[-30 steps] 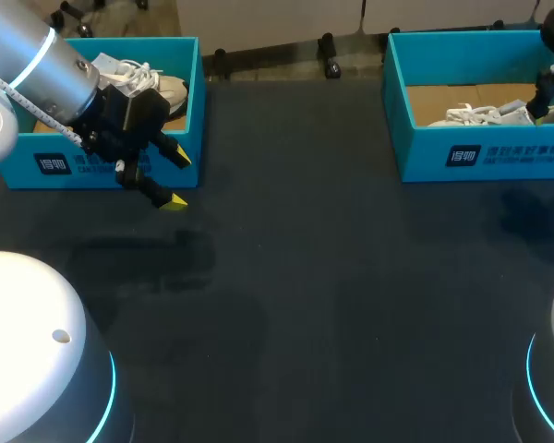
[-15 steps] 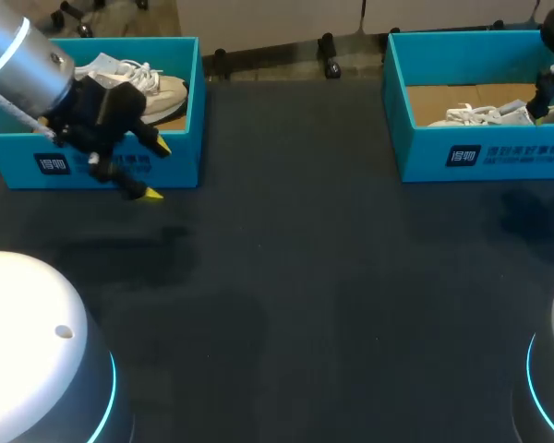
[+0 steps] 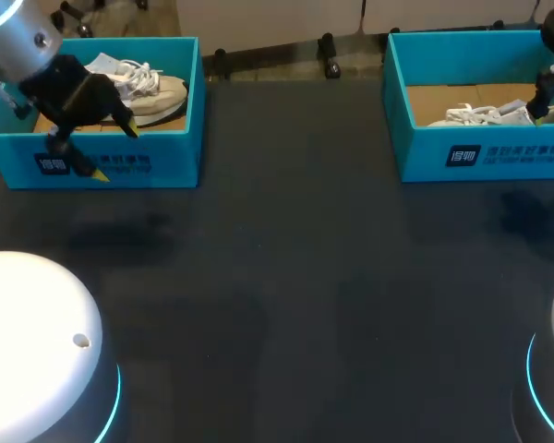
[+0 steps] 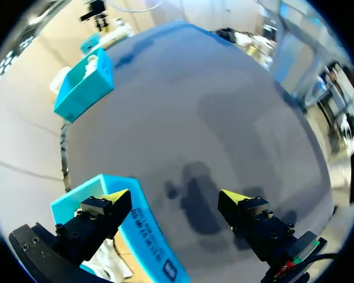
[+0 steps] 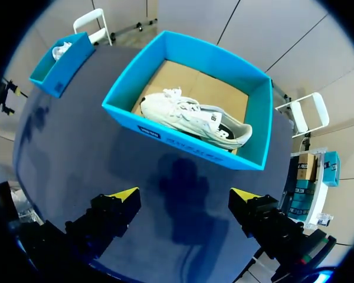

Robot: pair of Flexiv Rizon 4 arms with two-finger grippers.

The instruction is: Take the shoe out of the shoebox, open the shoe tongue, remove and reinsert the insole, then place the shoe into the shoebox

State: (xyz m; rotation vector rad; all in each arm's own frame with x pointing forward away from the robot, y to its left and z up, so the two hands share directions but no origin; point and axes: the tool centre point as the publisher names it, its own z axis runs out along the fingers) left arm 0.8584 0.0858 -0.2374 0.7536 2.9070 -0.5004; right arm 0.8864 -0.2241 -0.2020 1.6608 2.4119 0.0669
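A cream lace-up sneaker (image 3: 148, 85) lies on its sole inside a teal cardboard shoebox (image 3: 120, 164) at ten o'clock on the dark worktop (image 3: 305, 277). The left pincer (image 3: 114, 153) hangs over that box's near wall, at seven o'clock of the sneaker. It is spread wide and holds nothing, one side above the box's inside and the other above the worktop. A second white sneaker (image 5: 192, 118) lies in a matching teal shoebox (image 5: 183, 144) at two o'clock on the worktop. The right pincer (image 5: 183, 194) hovers above the worktop just short of that box, also wide and empty.
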